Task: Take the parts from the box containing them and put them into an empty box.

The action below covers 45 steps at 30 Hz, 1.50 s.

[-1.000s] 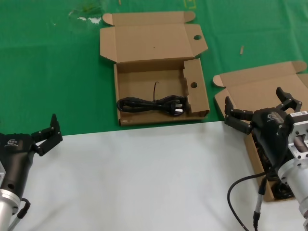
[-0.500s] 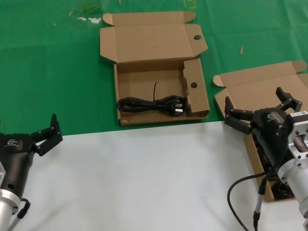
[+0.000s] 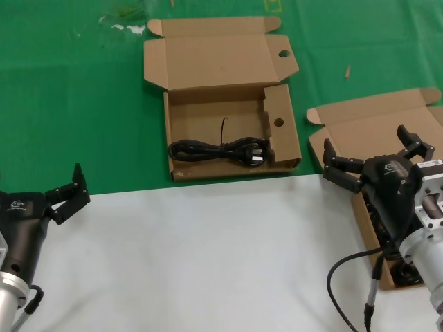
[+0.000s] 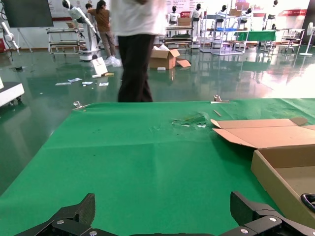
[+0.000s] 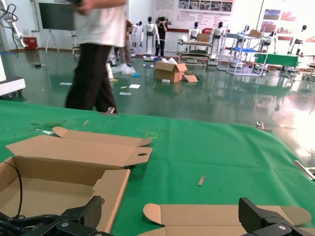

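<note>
The holed cardboard box (image 3: pixel 208 111) lies open at the back centre with one black cable (image 3: pixel 218 151) in it. The plain-lidded box (image 3: pixel 377 121) lies open at the right, with dark cables (image 3: pixel 377 225) in it mostly hidden by my right arm. My right gripper (image 3: pixel 367 149) is open and empty just above this box. Its wrist view shows the plain lid (image 5: pixel 211 216) between the fingers (image 5: pixel 91 210), and the holed box (image 5: pixel 74 162) beside it. My left gripper (image 3: pixel 69 194) is open and empty at the near left. Its wrist view (image 4: pixel 162 211) shows the holed box (image 4: pixel 280 147).
A green cloth (image 3: pixel 83 104) covers the far half of the table and a white surface (image 3: pixel 208 256) the near half. A small scrap (image 3: pixel 348 70) lies on the cloth at the back right. A person (image 5: pixel 98 54) stands beyond the table's far edge.
</note>
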{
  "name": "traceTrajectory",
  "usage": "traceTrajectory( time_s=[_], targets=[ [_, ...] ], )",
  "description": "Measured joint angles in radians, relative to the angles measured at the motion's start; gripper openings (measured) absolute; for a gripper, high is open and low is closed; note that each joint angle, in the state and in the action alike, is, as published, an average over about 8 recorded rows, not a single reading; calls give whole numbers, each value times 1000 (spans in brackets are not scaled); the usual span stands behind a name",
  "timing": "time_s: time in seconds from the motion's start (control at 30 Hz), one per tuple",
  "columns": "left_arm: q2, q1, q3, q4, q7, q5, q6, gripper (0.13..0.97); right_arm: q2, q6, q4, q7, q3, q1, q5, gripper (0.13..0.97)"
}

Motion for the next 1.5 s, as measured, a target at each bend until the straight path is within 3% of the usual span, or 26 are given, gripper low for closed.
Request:
traceTrajectory(
  time_s=[1.5],
  targets=[
    [0, 0, 0, 0, 0, 0, 0, 966, 0, 0, 0, 0, 0, 0, 0, 966]
  ],
)
